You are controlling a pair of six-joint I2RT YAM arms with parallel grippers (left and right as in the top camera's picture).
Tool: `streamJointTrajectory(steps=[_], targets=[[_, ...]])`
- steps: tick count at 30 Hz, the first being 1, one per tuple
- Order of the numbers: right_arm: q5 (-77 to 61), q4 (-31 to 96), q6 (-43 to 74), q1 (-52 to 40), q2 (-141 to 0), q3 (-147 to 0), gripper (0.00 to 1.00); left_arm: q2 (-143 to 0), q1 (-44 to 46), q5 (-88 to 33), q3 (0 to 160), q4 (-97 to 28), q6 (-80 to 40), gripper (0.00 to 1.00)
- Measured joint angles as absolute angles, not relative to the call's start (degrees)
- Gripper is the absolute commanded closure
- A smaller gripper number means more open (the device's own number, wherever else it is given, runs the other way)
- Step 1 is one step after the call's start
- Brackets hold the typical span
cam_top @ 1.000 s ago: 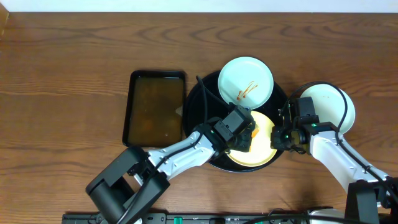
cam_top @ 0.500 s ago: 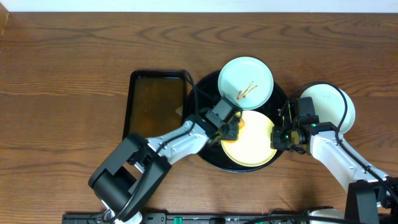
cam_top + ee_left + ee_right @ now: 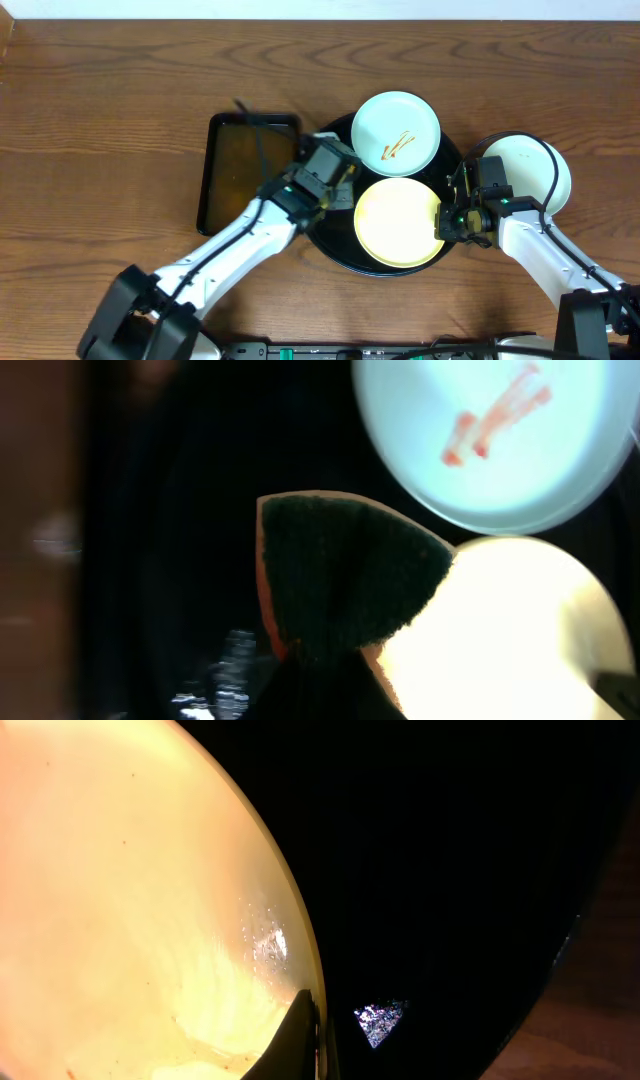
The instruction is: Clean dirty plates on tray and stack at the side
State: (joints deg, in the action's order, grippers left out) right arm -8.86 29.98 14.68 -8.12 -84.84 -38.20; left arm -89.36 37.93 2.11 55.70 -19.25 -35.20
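Plates: two lie on the tray (image 3: pixel 338 235), one on the table (image 3: pixel 120 90) to its right.
The yellow plate (image 3: pixel 395 220) sits at the tray's near side, touching the streaked plate (image 3: pixel 395 135) behind it, which bears orange marks. The right gripper (image 3: pixel 447 215) is clenched on the yellow plate's right rim. The left gripper (image 3: pixel 340 185) hangs over the tray's left part, clamped on a dark sponge (image 3: pixel 345 575) just beside the yellow plate. The third plate (image 3: pixel 535 165) rests off the tray, partly under the right arm. A pan (image 3: pixel 235 165) of brown water stands to the tray's left.
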Motion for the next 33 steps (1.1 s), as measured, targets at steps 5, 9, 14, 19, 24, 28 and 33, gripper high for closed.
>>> streamJointTrajectory(steps=[5, 9, 14, 19, 24, 28, 33], targets=[[-8.80, 30.24, 14.50, -8.12, -84.97, -38.17, 0.79, -89.25, 31.99, 3.92, 55.68, -23.44, -35.16, 0.92], [-8.75, 30.09, 14.68, -8.12, -85.03, -38.17, 0.83, -89.25, 26.65, 4.56, 55.68, -24.49, -34.59, 0.93], [-8.71, 28.97, 14.61, -8.12, -85.69, -38.20, 0.99, -89.25, 22.11, 4.91, 55.68, -25.85, -34.48, 0.92], [-9.45, 27.07, 14.59, -8.01, -86.00, -38.54, 0.99, -89.25, 21.80, 4.89, 55.68, -26.72, -34.48, 0.92], [-11.97, 26.81, 11.81, -8.05, -84.97, -38.59, 0.99, -89.25, 21.80, 4.89, 55.68, -26.81, -34.46, 0.92], [-12.34, 27.75, 8.80, -8.12, -78.89, -39.62, 0.99, -89.25, 21.80, 4.89, 55.68, -26.81, -34.48, 0.92], [-9.10, 27.57, 3.53, -8.12, -69.25, -40.93, 0.99, -89.25, 21.80, 4.91, 55.68, -26.81, -34.48, 0.92]])
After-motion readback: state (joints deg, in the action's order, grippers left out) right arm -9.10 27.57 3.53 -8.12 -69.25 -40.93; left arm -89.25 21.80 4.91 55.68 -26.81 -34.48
